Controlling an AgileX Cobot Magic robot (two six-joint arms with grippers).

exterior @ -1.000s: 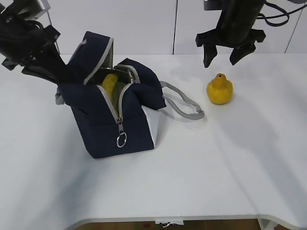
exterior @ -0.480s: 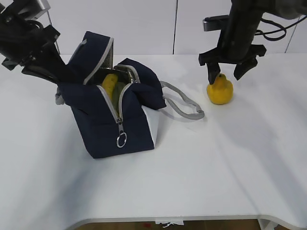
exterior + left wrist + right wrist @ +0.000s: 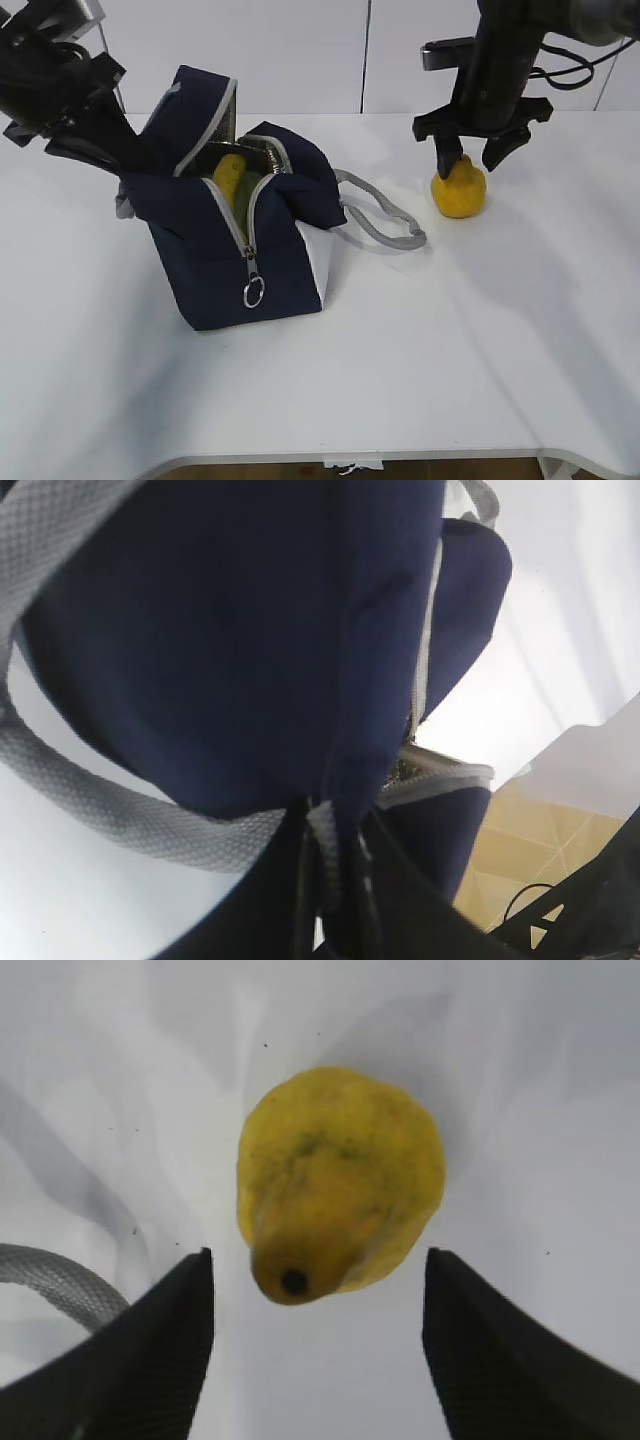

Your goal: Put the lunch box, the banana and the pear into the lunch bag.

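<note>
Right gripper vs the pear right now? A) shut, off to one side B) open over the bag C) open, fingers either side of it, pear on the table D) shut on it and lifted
C: the right gripper is open, its fingers flanking the pear, which sits on the table.

Both arms are matte black. The right arm point(image 3: 497, 60) has a thick round body, a flat bracket jutting from one side and black cables looping behind it. Its fingers point(image 3: 160, 1345) are broad black wedges with finely ribbed inner faces. The left arm point(image 3: 55, 85) is blocky, angular and black, topped by a pale grey plate.
</note>
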